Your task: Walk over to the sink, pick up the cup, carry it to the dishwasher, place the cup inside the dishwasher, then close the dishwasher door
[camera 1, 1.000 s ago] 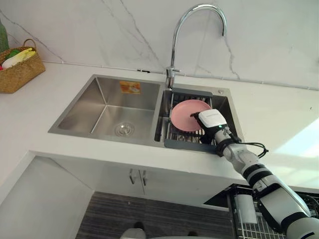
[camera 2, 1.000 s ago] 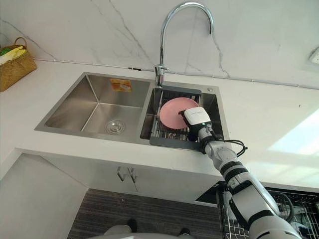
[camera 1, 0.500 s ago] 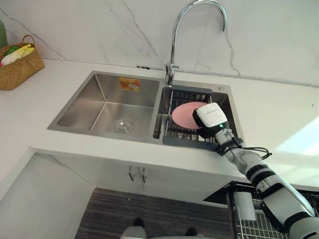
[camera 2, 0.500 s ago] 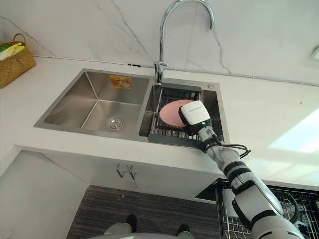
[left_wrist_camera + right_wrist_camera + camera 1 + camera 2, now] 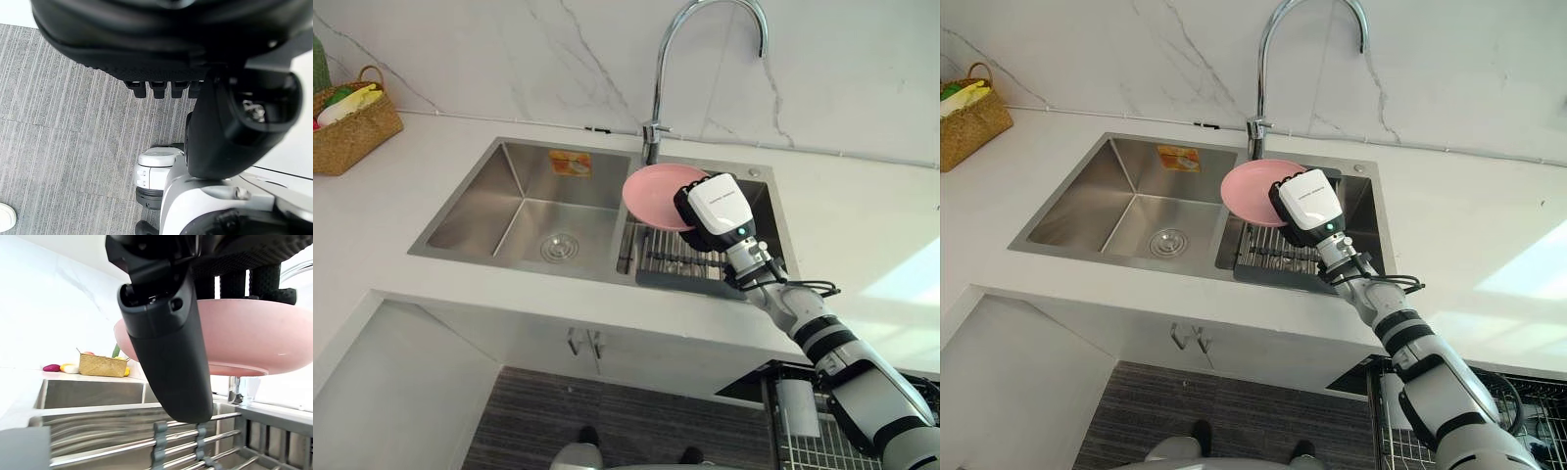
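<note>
One white marble-look tabletop, spread across the frame from left edge to right. Sunk into it at centre, one stainless-steel sink with two basins. One tall chrome gooseneck tap behind the divide, arching to the top edge. One dark slatted drying rack in the right-hand basin. One woven straw basket at the upper left.

At centre frame, held clear above the rack and over the divide, one pink round shallow dish. Called a cup in the task, yet looks a plate or low bowl. Pinched at its near rim by the right robot hand, fingers curled over the top edge, thumb pressed beneath.

Probably stiff and light, smooth and glossy, so apt to slip and tip with all its weight out beyond the pinch. Breakable if ceramic. Best taken well in on the rim, thumb under, and kept level.

Left robot hand down over the grey floor, relaxed, holding nothing.
</note>
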You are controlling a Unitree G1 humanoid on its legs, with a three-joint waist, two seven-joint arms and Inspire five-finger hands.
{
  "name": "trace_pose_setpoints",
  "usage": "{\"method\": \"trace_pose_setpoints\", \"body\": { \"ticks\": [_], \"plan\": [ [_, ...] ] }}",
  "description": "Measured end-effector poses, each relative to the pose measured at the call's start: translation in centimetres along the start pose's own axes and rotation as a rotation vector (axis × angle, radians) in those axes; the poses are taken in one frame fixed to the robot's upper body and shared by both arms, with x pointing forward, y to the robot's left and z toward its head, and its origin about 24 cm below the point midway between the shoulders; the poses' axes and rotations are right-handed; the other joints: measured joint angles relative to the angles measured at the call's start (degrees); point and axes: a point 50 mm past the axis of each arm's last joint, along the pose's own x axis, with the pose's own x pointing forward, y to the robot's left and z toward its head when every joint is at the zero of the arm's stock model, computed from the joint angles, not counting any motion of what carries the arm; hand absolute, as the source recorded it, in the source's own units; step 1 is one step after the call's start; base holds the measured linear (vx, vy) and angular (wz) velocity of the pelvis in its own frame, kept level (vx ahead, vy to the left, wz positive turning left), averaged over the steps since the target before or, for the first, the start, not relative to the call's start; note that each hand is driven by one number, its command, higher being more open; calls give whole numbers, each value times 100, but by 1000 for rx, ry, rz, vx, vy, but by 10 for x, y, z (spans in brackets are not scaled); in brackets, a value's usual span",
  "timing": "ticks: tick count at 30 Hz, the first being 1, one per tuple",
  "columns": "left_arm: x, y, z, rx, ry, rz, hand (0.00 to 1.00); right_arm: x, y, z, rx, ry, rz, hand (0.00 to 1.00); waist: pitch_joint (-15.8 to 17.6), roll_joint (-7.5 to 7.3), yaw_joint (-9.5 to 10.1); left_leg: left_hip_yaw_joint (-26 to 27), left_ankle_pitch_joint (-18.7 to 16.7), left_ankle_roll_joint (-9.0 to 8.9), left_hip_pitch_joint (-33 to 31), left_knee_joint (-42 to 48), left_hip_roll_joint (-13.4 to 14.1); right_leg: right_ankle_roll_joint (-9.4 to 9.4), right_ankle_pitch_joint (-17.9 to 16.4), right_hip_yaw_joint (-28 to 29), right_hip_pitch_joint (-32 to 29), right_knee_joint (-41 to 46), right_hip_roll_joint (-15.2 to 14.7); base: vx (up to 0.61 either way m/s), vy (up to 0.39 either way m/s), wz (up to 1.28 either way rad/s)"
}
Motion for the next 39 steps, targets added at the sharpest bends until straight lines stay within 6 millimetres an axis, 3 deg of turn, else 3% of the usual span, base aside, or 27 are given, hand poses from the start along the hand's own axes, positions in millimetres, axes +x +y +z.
{"method": "trace_pose_setpoints", "body": {
  "ticks": [7,12,15,19,24,26,27,29,30,31,32,33,34,35,37,39],
  "plan": [
    [0,-1,-2,-3,8,0,100,10,-36,-15,97,114,-194,0,6,18,-132,99,-6,6,-1,1,6,-10,26,132,-61,4,3,7,3,-7],
    [0,-1,-4,-4,12,1,100,-5,-67,-21,158,186,-345,0,-1,19,-165,370,-59,1,37,6,31,-25,64,405,-187,10,24,16,9,-28],
    [0,0,-12,-2,41,3,100,-33,-76,-28,153,235,-354,0,-92,22,-361,582,-118,5,99,7,27,-16,77,610,-253,18,25,34,12,-38],
    [-1,0,-19,5,70,5,100,-85,-80,-51,78,409,-308,0,-181,6,-627,964,-243,11,262,17,35,2,34,1004,-441,275,24,29,26,-50],
    [0,4,-20,29,96,12,100,-129,-95,-79,-12,613,-315,0,-158,-120,-777,1676,-468,11,306,163,-36,24,-80,1589,-950,545,-16,-13,58,-75],
    [0,11,-21,31,109,27,100,-143,-99,-85,-41,658,-307,0,-207,-200,-787,2006,-545,-1,308,207,-65,32,-102,1431,-1146,632,-114,-13,73,-90],
    [0,15,-19,19,114,36,100,-154,-99,-87,-43,688,-291,0,-250,-279,-825,2180,-589,1,292,231,-38,-40,-193,1202,-1261,712,-178,36,49,-74],
    [0,21,-21,-2,145,58,100,-167,-93,-85,-13,740,-275,0,-284,-303,-976,2352,-679,77,195,384,179,-393,-702,546,-1354,939,-250,50,-3,-62],
    [0,25,-20,-27,153,74,100,-173,-87,-81,14,766,-271,0,-311,-308,-1010,2515,-776,55,83,556,351,-725,-830,153,-1561,1462,-352,31,-41,-58],
    [0,31,-17,-44,150,99,100,-176,-80,-77,44,780,-266,0,-313,-491,-1056,2597,-931,21,-17,864,393,-856,-620,-50,-1711,1999,-502,80,-71,-82],
    [0,44,-11,-80,145,130,100,-183,-69,-73,74,807,-239,0,-324,-724,-1065,2609,-1284,-48,-322,1556,534,-624,-303,-70,-1764,2000,-470,76,-41,-61],
    [0,44,-10,-85,142,131,100,-184,-66,-73,78,815,-232,0,-326,-722,-1060,2589,-1332,-60,-379,1657,590,-636,-227,-30,-1766,1903,-410,34,-42,-79],
    [0,47,-6,-104,130,141,100,-188,-55,-68,108,848,-213,0,-348,-696,-960,2671,-1439,-74,-546,1859,815,-632,227,101,-1729,1278,-71,-12,-12,-85],
    [1,49,-3,-124,119,162,100,-191,-42,-59,151,869,-196,0,-336,-698,-938,2883,-1466,-102,-670,2083,1029,-636,2,6,-1720,1237,8,10,-19,-82],
    [1,48,-2,-159,121,164,100,-190,-35,-52,185,870,-186,0,-289,-735,-929,2952,-1544,-104,-687,2375,1104,-514,-151,-62,-1566,1163,27,34,-41,-48],
    [2,43,-1,-200,119,150,100,-188,-29,-46,215,866,-173,0,-207,-606,-935,2932,-1595,-114,-669,2558,1213,-470,1,-56,-1333,802,202,-42,-59,-24]
  ]
}}
